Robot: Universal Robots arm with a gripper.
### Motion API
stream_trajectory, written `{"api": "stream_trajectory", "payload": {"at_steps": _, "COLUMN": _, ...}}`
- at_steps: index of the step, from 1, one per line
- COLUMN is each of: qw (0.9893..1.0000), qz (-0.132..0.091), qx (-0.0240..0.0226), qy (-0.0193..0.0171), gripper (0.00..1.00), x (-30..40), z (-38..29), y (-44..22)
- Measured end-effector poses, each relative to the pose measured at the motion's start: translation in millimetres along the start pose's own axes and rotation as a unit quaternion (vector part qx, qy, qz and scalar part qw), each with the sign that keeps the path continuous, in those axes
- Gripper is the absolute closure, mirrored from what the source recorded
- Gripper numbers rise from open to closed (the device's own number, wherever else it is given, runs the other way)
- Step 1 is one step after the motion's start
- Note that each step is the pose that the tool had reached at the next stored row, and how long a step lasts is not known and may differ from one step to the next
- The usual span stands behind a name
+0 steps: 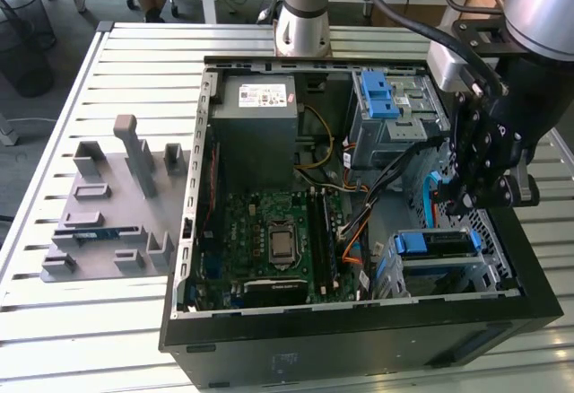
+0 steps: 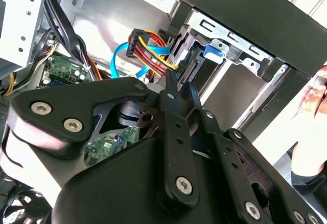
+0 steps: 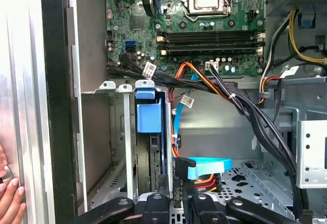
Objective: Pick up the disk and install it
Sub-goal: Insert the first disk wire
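Observation:
The disk (image 1: 439, 245) stands on edge in a metal bay at the near corner of the open computer case (image 1: 359, 348), on the exterior view's right. Its blue carrier bracket (image 3: 149, 115) tops the slot in the first wrist view, and the bracket's blue tab (image 2: 214, 50) also appears in the second wrist view. My gripper (image 1: 466, 206) hangs just above that bay with its fingers drawn together and nothing visible between them. The gripper (image 2: 173, 83) points at a bundle of coloured cables beside the bay. I cannot tell whether it touches the disk.
A grey drive cage with a blue handle (image 1: 386, 97) and the power supply box (image 1: 256, 106) sit at the case's far side, with the motherboard (image 3: 204, 24) in front of the power supply. Blue and orange cables (image 3: 204, 169) run close to the fingers. A person's hand (image 3: 10, 193) rests outside the case wall. A grey fixture (image 1: 108, 205) lies on the slatted table.

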State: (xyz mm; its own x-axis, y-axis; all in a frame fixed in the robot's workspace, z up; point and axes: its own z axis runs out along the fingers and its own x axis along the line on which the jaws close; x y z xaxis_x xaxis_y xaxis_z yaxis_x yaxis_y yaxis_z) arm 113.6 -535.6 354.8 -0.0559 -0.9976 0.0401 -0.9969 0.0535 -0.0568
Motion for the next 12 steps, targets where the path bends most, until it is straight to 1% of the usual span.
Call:
{"api": "stream_trajectory", "payload": {"at_steps": 4, "qw": 1.0, "qz": 0.0, "qx": 0.0038, "qy": 0.0, "gripper": 0.75, "x": -0.1, "z": 1.6, "y": 0.1}}
{"api": "stream_trajectory", "payload": {"at_steps": 12, "qw": 1.0, "qz": 0.0, "qx": 0.0085, "qy": -0.0002, "gripper": 0.75, "x": -0.1, "z": 4.4, "y": 0.7}}
